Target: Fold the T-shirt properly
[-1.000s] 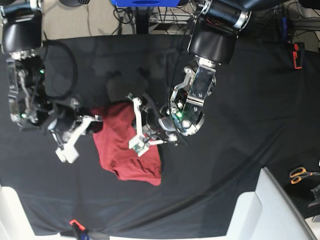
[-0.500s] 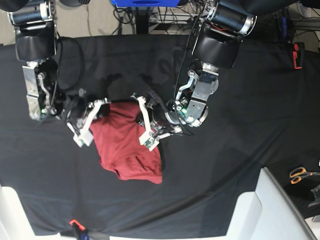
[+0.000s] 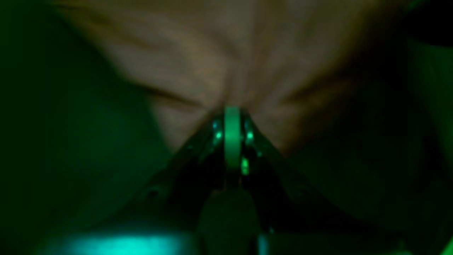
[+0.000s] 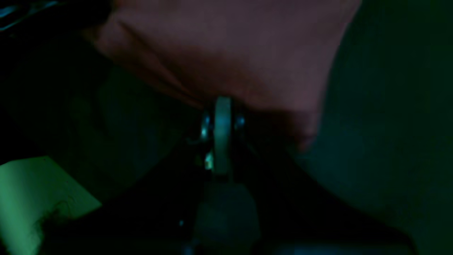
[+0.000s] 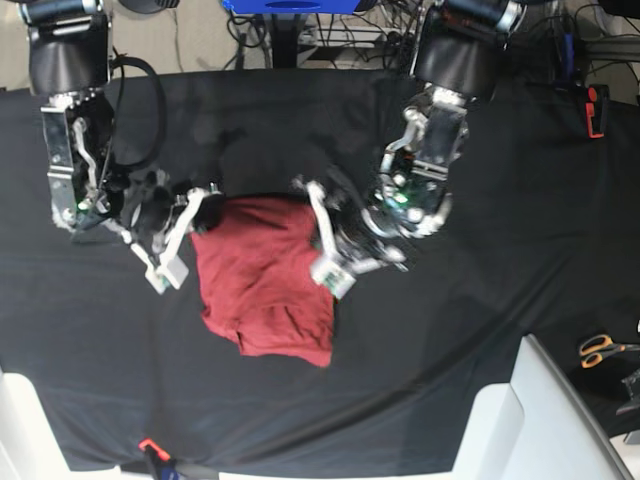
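The T-shirt (image 5: 265,280) lies as a folded brick-red bundle at the middle of the black cloth. My right gripper (image 5: 200,203) is shut on its top left corner. My left gripper (image 5: 308,200) is shut on its top right corner. The top edge runs stretched between the two grippers, and the rest trails toward the front. In the left wrist view the left gripper (image 3: 231,111) pinches wrinkled T-shirt (image 3: 230,53) fabric at its tip. The dark right wrist view shows the right gripper (image 4: 222,102) closed on the T-shirt (image 4: 230,46) edge.
The black cloth (image 5: 480,300) covers the whole table. A white box (image 5: 540,420) stands at the front right, with orange-handled scissors (image 5: 600,348) beside it. A red and black tool (image 5: 597,110) lies at the far right edge. A small orange item (image 5: 150,447) sits at the front.
Both grippers have moved toward the back of the table and to the right, still shut on the shirt. The shirt's top edge has been pulled wider and farther back.
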Robot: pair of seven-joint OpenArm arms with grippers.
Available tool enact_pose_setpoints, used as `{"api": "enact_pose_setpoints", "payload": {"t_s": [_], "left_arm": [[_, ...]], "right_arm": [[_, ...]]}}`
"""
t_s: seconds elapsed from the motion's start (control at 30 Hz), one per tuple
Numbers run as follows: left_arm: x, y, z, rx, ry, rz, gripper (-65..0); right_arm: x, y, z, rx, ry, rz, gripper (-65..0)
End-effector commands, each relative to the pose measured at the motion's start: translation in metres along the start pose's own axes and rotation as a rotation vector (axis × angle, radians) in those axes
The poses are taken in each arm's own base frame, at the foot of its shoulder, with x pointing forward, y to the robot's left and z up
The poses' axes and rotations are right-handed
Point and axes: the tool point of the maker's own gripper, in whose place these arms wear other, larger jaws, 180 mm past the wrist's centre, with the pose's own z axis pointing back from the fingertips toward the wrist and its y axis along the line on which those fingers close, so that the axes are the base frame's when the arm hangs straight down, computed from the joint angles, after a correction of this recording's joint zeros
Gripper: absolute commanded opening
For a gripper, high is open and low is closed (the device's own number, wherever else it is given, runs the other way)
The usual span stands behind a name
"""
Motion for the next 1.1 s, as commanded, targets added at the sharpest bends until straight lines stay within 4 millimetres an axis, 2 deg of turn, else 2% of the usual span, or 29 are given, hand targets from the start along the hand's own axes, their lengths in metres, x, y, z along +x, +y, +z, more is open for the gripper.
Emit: {"api": "enact_pose_setpoints", "payload": {"t_s": [0.0,0.07,0.1,0.2,0.27,0.47,0.63,0.83,1.03,1.07], "left_arm": [[0.037,0.004,0.011,0.015,-0.119,-0.009,-65.0],[0.046,0.012,0.033,0.056,-0.177,-0.009,-65.0],[0.044,0.013,0.041,0.067,-0.19,-0.008,-65.0],[0.033,0.021,0.07,0.11,-0.204,-0.04,-65.0],[0.018,0.027,0.086,0.134,-0.182,-0.071,-65.0],[-0.033,0.042,0.13,0.171,-0.224,-0.117,-65.0],[-0.071,0.04,0.155,0.175,-0.217,-0.103,-65.0],[-0.125,0.024,0.173,0.164,-0.098,-0.052,-65.0],[-0.202,0.008,0.19,0.148,-0.008,0.064,-65.0],[-0.213,0.005,0.193,0.149,-0.011,0.087,-65.0]], "right_arm": [[0.022,0.003,0.01,-0.003,-0.067,0.027,-63.6],[0.035,0.012,0.023,-0.016,-0.122,0.055,-63.6],[0.037,0.013,0.029,-0.025,-0.139,0.065,-63.6],[0.041,0.013,0.052,-0.085,-0.176,0.167,-63.6],[0.034,0.01,0.063,-0.137,-0.205,0.223,-63.6],[-0.007,-0.007,0.076,-0.264,-0.219,0.391,-63.6],[-0.035,-0.002,0.078,-0.261,-0.204,0.424,-63.6],[-0.067,0.007,0.078,-0.235,-0.153,0.39,-63.6],[-0.103,0.009,0.077,-0.217,-0.084,0.352,-63.8],[-0.104,0.004,0.081,-0.229,-0.094,0.341,-63.8]]}}
